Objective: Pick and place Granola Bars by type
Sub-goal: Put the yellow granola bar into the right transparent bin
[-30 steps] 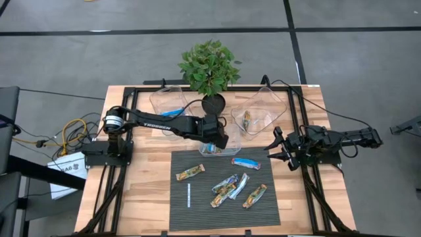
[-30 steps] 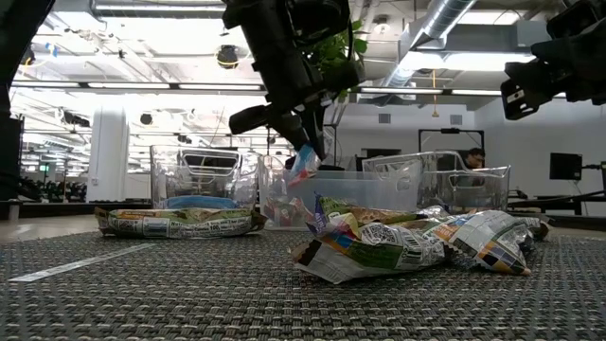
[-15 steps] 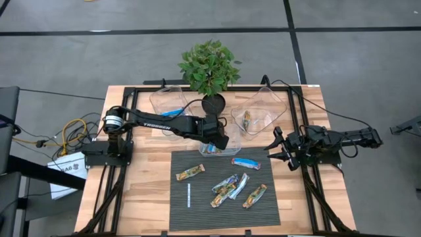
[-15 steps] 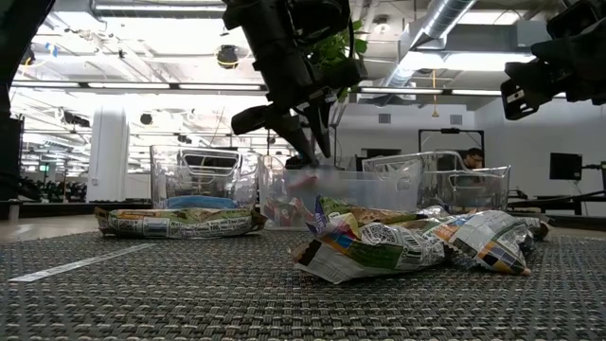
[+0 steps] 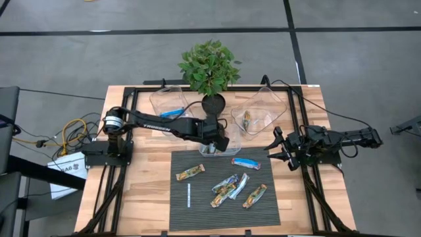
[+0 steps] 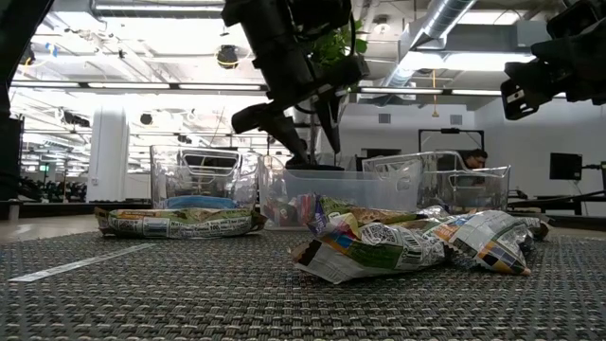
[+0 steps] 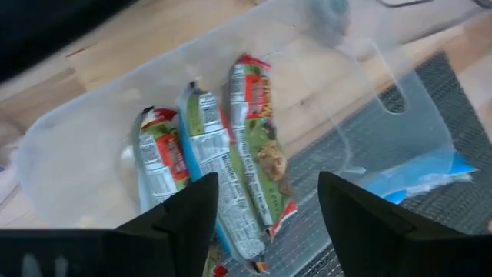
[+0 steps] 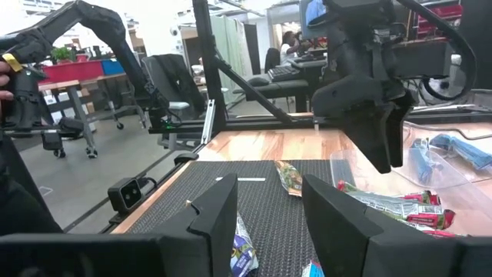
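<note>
Granola Bars (image 7: 231, 154): 3 lying in middle tub (image 7: 69, 131). Left pincer (image 7: 265, 215) released, empty, hovering above tub. Right pincer (image 5: 271, 152) parted, empty, at tabletop (image 5: 131, 197) edge.

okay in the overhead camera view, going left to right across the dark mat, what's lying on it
Thin white stick → granola bar near the mat's left edge → cluster of overlapping bars in the middle → blue bar → angled bar at lower right.
</note>
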